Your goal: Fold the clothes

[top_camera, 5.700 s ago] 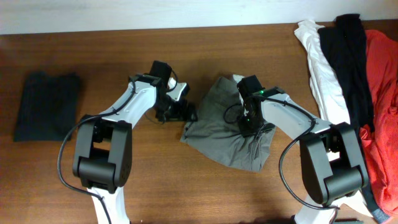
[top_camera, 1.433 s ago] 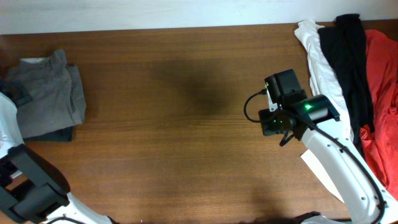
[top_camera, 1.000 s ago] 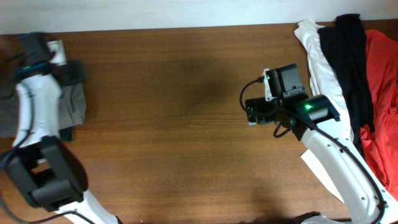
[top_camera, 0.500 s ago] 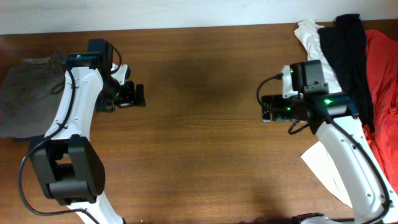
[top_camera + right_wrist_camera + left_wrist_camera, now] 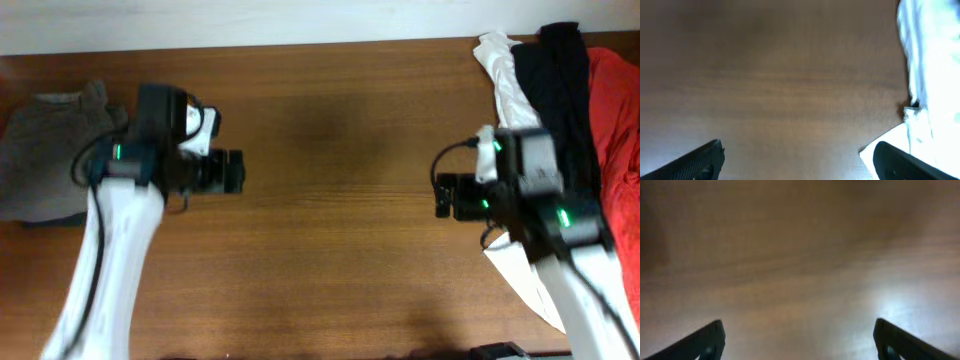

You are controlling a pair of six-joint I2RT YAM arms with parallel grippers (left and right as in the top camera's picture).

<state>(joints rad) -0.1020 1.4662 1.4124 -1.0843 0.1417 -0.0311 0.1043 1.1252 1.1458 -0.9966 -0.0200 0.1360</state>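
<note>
The clothes (image 5: 48,150), a grey-khaki garment, lie folded at the table's far left, with nothing touching them. My left gripper (image 5: 234,172) hovers to their right over bare wood. It is open, and the left wrist view shows only tabletop between its fingers (image 5: 705,342). My right gripper (image 5: 441,196) is open too, over bare wood at the right. Its dark fingers (image 5: 702,159) stand wide apart with nothing between them.
A pile of white (image 5: 503,70), black (image 5: 560,90) and red (image 5: 615,130) garments lies along the right edge. The white cloth (image 5: 935,70) shows at the right of the right wrist view. A white piece (image 5: 520,278) lies under the right arm.
The left arm has swung right, away from the grey-khaki garment, which now lies folded at the far left. The right arm has drawn back toward the right.
</note>
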